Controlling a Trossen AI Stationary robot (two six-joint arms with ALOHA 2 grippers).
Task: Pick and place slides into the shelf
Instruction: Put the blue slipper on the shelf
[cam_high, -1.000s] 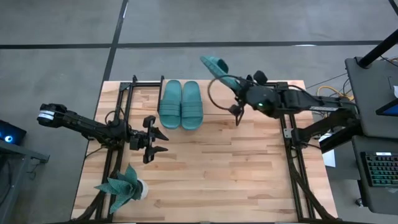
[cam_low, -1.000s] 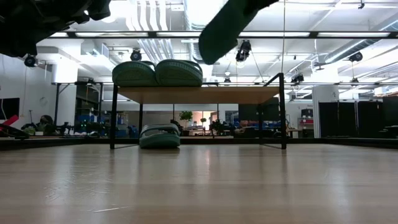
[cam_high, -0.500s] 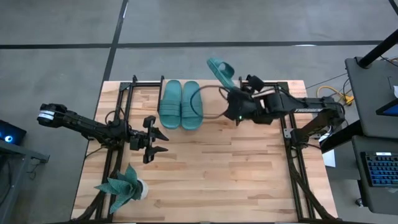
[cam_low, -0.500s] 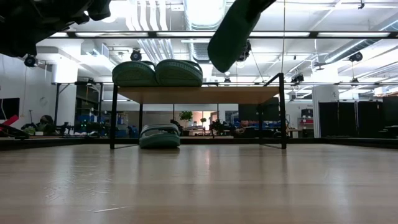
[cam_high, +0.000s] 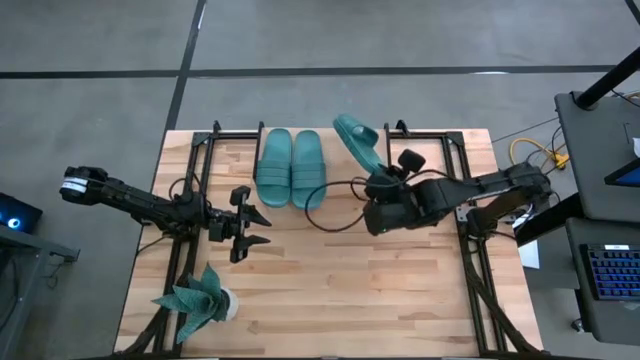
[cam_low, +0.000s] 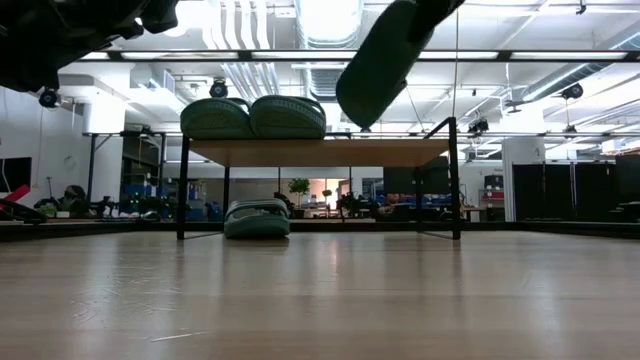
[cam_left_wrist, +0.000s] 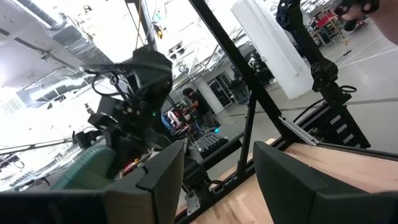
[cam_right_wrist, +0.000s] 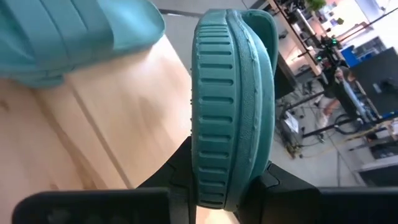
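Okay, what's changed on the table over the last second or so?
The right end effector, shut on a slide, has carried it from beyond the table's back edge in over the shelf, closer to the two slides on top. The right arm swung inward with it. Unchanged: the pair on top, the slide underneath, the plant and the open left end effector.

Two teal slides (cam_high: 291, 168) lie side by side on the shelf (cam_high: 335, 165) near the table's (cam_high: 340, 290) far edge. The right gripper (cam_high: 375, 178) holds a third slide (cam_high: 356, 141) tilted, just beside that pair. The left gripper (cam_high: 255, 227), fingers apart, hovers near the left edge, with a potted plant (cam_high: 200, 300) at the near left corner.
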